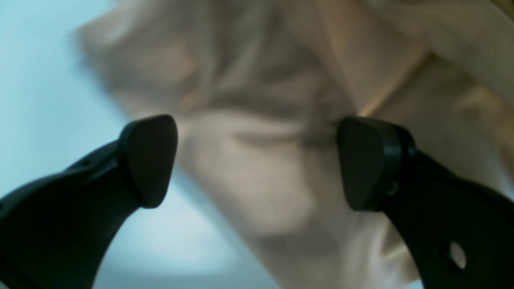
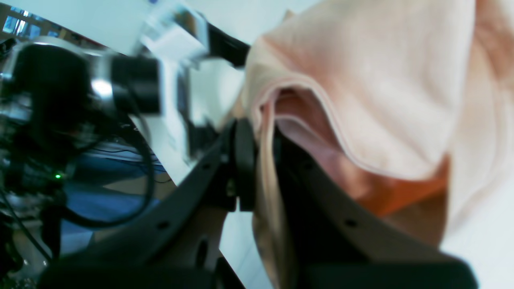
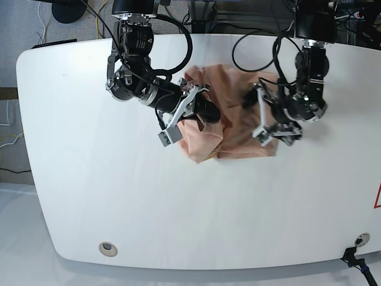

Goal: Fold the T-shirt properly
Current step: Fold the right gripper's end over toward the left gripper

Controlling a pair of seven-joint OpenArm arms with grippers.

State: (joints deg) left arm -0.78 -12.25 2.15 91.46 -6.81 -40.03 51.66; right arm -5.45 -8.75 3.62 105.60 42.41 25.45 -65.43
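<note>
No container shows in any view; only a white table (image 3: 119,196) bearing the T-shirt (image 3: 238,128), bunched in a peach heap between the two arms. Right gripper (image 2: 263,160): jaws nearly closed, a thin fold of the shirt pinched between the black fingers (image 2: 245,168), the hemmed edge curling just above and to the side of the tips, the rest draping away over the far finger. In the base view this gripper (image 3: 205,113) sits at the heap's near-left edge, with fabric hanging below it and a lower corner touching the table. Left gripper (image 1: 257,160): jaws spread wide, holding nothing; blurred shirt fabric fills the gap beyond the pads (image 1: 150,160), and whether the tips touch cloth cannot be told. From the base view it (image 3: 265,113) stands at the heap's opposite edge. Hard to read: the left wrist view is badly out of focus, folds only as smears; the right wrist background is motion-blurred; the arm hides the shirt's middle; which part of the garment is pinched is not clear.
</note>
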